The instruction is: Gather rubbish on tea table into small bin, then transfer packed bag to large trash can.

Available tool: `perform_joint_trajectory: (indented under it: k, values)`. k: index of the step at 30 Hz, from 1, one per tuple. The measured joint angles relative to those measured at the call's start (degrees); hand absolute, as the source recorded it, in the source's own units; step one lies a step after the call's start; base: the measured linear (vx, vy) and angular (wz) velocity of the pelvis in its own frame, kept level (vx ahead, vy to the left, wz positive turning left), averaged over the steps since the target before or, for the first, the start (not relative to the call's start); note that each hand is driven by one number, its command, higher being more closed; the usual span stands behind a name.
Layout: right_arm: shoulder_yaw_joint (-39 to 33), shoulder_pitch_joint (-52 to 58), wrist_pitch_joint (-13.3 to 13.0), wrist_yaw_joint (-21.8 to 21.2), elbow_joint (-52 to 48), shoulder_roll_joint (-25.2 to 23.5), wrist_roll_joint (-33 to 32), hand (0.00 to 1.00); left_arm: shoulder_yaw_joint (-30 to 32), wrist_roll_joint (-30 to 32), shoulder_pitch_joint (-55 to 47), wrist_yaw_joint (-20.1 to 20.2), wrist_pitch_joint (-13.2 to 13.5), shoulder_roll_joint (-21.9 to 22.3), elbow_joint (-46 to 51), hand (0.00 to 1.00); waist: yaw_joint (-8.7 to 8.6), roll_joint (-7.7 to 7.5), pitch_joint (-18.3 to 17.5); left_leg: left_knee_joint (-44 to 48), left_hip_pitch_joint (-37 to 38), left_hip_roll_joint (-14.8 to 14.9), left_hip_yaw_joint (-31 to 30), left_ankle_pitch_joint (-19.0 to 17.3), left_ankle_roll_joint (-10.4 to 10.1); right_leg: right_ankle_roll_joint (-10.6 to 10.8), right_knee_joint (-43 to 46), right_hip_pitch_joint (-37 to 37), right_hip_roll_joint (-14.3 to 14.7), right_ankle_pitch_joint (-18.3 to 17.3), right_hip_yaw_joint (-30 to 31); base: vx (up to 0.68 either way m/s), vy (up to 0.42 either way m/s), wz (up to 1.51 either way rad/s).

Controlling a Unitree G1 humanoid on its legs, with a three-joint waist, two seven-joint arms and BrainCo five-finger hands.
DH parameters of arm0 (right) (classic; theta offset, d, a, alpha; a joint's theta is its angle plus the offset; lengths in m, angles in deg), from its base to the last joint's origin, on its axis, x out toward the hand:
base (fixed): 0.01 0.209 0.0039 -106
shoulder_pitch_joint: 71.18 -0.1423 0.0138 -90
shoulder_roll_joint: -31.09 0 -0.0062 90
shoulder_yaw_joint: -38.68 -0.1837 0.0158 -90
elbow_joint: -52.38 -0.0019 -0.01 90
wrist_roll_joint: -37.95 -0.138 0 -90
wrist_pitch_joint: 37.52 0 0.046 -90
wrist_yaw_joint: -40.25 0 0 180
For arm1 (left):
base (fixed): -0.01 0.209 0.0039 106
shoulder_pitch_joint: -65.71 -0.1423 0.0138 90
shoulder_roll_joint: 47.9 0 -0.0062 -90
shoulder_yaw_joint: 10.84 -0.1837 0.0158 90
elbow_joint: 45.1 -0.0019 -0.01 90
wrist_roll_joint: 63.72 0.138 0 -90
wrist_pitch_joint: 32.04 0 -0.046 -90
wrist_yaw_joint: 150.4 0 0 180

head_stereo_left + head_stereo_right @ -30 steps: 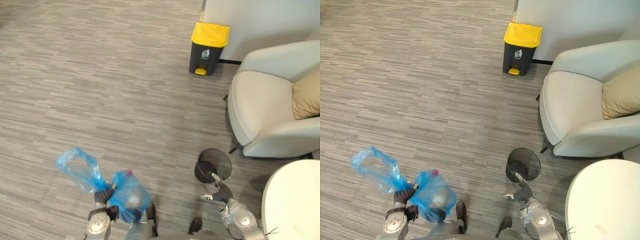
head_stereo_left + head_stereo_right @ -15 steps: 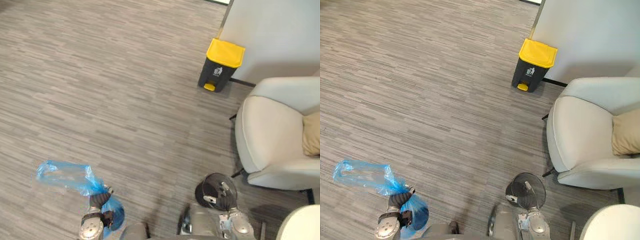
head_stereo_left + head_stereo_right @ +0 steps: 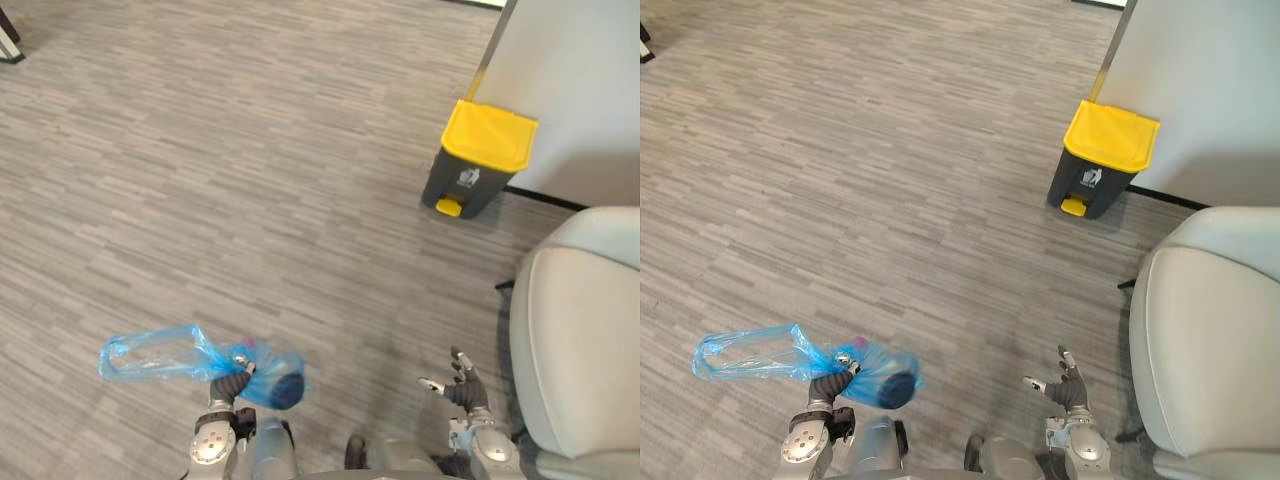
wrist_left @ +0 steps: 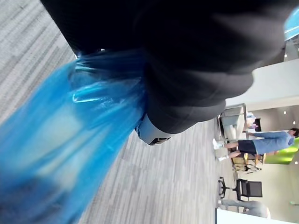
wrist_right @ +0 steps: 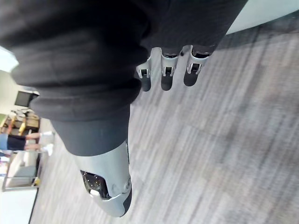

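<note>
- L hand (image 3: 228,384): low on robot's left in head views, fingers curled tight on the neck of the blue bag (image 3: 272,366). The grip itself is hidden in L wrist view by the dark cover; blue plastic (image 4: 70,140) bunches up right against it.
- Bag: off the floor (image 3: 250,150), hanging from L hand. The filled, rounded part sits just to the robot's right of the hand, between the two arms. The loose, see-through top end (image 3: 150,356) trails out flat to the robot's left.
- Inside bag: a dark round item (image 3: 898,388) low in the bulge and a pink bit (image 3: 861,346) near the neck. Can't tell what either is.
- R hand (image 3: 460,384): low on robot's right, near the armchair (image 3: 580,340). Fingers (image 5: 163,74) straight and slightly spread, thumb (image 5: 108,186) out to the side. Nothing in it, touching nothing.
- Trash can (image 3: 478,160): dark body, yellow lid down, yellow pedal at its foot. Stands up against the pale wall (image 3: 580,80), far side of the floor on robot's right, well apart from bag and both hands.
- Armchair: pale, on robot's right, nearer than the can.
- Background, L wrist view: a person (image 4: 261,142) standing far off, with an office chair (image 4: 243,187) near them.
</note>
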Motion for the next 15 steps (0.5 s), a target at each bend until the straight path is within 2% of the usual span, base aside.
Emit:
perform_joint_trajectory:
  k: [1, 2, 3, 4, 5, 6, 7, 8, 9, 10, 11, 12, 14, 15]
  values:
    - [-0.2, -0.1, 0.1, 0.3, 0.0, 0.0, 0.0, 0.0, 0.0, 0.0, -0.1, 0.0, 0.0, 0.2, 0.4, 1.0, 0.37, 0.1, -0.1, -3.4, -0.5, -1.0, -1.0, 0.2, -0.3, 0.4, 0.1, 0.5, -0.2, -0.8, 1.1, 0.49, 0.198, -0.99]
    - [-0.2, -0.1, 0.1, 0.7, -0.1, 0.0, 0.1, 0.0, -0.2, 0.0, -1.1, -0.2, 0.0, 0.3, 1.7, 1.0, 0.65, -0.53, -0.7, -9.8, -0.6, -2.0, -2.8, 0.9, -1.3, 1.3, 0.5, 1.7, -0.8, -3.2, 2.6, 0.53, 0.26, -1.15]
    - [-0.4, 1.2, 0.1, 0.8, -0.5, 0.0, 0.1, 0.0, -1.2, 0.0, -2.5, -0.2, 0.0, 0.1, 2.7, 1.0, 1.76, 0.49, -3.7, -13.7, 0.4, -2.8, -3.7, 1.8, -0.8, 3.2, 2.6, 1.9, -1.3, -6.3, 5.2, 0.57, 0.301, -1.26]
    - [-0.3, 1.5, 0.2, 0.8, -0.5, -0.2, 0.2, 0.0, -1.7, 0.1, -2.9, -0.2, 0.0, -0.1, 2.8, 1.0, 2.07, -0.05, -4.5, -13.0, 1.1, -3.2, -3.3, 4.8, -0.5, 4.4, 5.4, 1.6, -1.7, -7.5, 6.5, 0.66, 0.316, -1.35]
    - [0.0, 1.5, 0.3, 0.7, -0.6, -1.3, 0.3, 0.0, -2.2, 0.1, -3.2, -0.1, -0.2, -0.6, 2.8, 1.0, 1.91, -1.63, -5.0, -11.5, 3.4, -3.5, -1.3, 5.8, 0.7, 5.4, 14.7, -1.1, -3.8, -8.3, 7.0, 0.66, 0.298, -0.97]
    - [0.0, 1.5, 0.3, 0.8, -1.2, -2.9, 0.3, 0.0, -2.6, 0.1, -2.9, -0.1, -0.2, -1.8, 3.1, 1.0, 1.14, -3.37, -5.1, -11.5, 6.2, -4.2, 1.4, 3.4, 1.7, 9.2, 27.1, -6.4, -6.3, -5.7, 6.1, 0.64, 0.266, -0.82]
    - [0.1, 1.4, 0.3, 0.8, -1.2, -3.6, 0.3, 0.0, -3.1, 0.1, -2.4, -0.1, -0.3, -2.4, 3.2, 1.0, 0.96, -4.04, -5.1, -11.8, 7.6, -4.4, 2.2, 2.3, 2.1, 10.4, 33.4, -9.3, -7.3, -2.9, 5.6, 0.58, 0.234, -0.56]
    - [0.2, 1.1, 0.3, 0.6, -1.2, -4.5, 0.4, 0.0, -3.9, 0.0, -1.5, -0.1, -0.8, -3.1, 3.2, 1.0, 0.0, -3.96, -4.6, -13.0, 11.1, -4.5, 3.5, 0.4, 2.2, 9.8, 42.6, -13.7, -9.2, -1.7, 3.7, 0.55, 0.185, -0.59]
    - [0.3, 0.4, 0.3, 0.6, -1.2, -4.9, 0.5, 0.0, -4.1, 0.0, -1.0, -0.2, -1.2, -3.4, 3.2, 1.0, -0.29, -3.97, -4.4, -15.8, 16.4, -4.2, 4.9, -0.6, 2.2, 8.8, 46.3, -16.1, -10.5, -2.1, 0.3, 0.54, 0.158, -0.62]
    - [0.3, 0.4, 0.3, 0.7, -1.3, -4.9, 0.6, 0.0, -4.1, 0.0, -0.6, -0.3, -1.2, -3.4, 3.3, 1.0, -0.39, -3.12, -4.0, -17.5, 19.2, -3.7, 6.0, -1.0, 1.7, 8.2, 46.7, -17.3, -10.9, -2.4, -2.1, 0.6, 0.129, -0.69]
    - [0.7, -0.1, 0.2, 0.7, -1.2, -4.9, 0.7, 0.0, -4.1, 0.0, -0.2, -0.3, -1.2, -3.6, 3.5, 1.0, -0.45, -2.84, -3.9, -21.7, 24.0, -3.5, 7.3, -1.3, 1.6, 7.3, 45.6, -20.0, -12.0, -2.9, -7.1, 0.58, 0.089, -0.49]
    - [0.9, -0.8, 0.1, 0.6, -1.0, -4.9, 0.9, 0.0, -4.2, 0.0, 0.4, -0.3, -1.0, -4.2, 3.7, 1.0, -1.5, -2.91, -3.9, -24.8, 26.9, -3.5, 8.0, -1.3, 1.5, 7.0, 42.3, -23.1, -13.1, -3.0, -11.8, 0.67, 0.068, -0.36]
    - [0.8, -3.0, 0.0, 0.5, 1.4, -4.7, 1.2, 0.0, -3.6, 0.0, 1.1, -0.3, -1.0, -5.2, 3.1, 1.0, -3.05, -2.9, -3.9, -28.6, 30.4, -3.6, 8.9, -1.6, 0.4, 7.0, 32.6, -28.0, -13.2, -2.4, -16.6, 0.49, -0.01, -0.08]
    - [0.8, -4.4, 0.0, 0.5, 4.2, -4.0, 2.0, 0.0, -2.7, 0.1, 2.3, -0.2, -1.0, -5.8, 0.6, 1.0, -3.85, -2.59, -3.7, -31.0, 32.8, -3.7, 9.1, -1.5, 0.0, 6.9, 22.6, -29.8, -11.8, 0.9, -19.0, 0.43, -0.039, 0.01]
